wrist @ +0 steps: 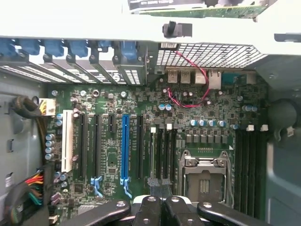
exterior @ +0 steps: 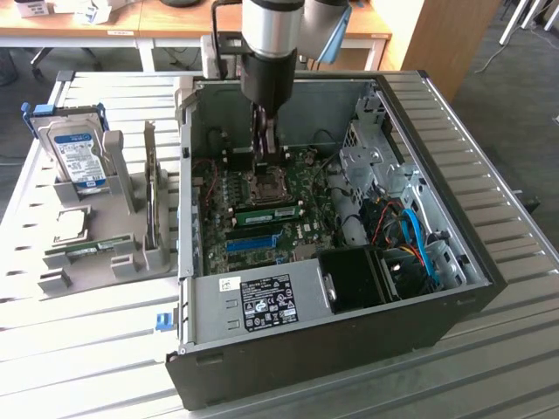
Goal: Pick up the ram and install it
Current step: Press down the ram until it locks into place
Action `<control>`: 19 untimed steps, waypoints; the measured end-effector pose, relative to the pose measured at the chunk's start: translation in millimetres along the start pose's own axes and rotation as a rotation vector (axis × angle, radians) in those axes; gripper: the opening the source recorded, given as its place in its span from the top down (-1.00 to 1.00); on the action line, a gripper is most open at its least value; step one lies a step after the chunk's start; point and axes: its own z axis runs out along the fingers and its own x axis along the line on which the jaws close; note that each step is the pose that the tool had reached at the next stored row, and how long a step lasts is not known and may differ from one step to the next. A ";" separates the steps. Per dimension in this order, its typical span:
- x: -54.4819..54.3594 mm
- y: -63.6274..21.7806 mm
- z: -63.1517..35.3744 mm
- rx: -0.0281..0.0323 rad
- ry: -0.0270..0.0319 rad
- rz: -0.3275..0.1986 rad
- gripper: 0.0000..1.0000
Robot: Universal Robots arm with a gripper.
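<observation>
Gripper point(wrist: 161, 197) shut above thin green ram point(exterior: 266, 212) stick.

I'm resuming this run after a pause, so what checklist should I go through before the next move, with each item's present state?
1. Gripper inside the computer case, over the motherboard: ok.
2. Ram held in the jaws: not ok; they are shut with no stick seen between them.
3. Green ram on the motherboard fully seated: cannot tell.
4. Second stick lying in the grey holder: ok.
5. Red wire apart from the gripper: ok.
</observation>
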 end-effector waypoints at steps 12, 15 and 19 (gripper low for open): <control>-0.2 0.5 -24.5 0.0000 -0.0001 0.000 0.79; -0.3 0.6 -29.3 0.0000 -0.0001 0.000 0.79; -0.3 0.7 -32.1 0.0000 -0.0001 0.000 0.79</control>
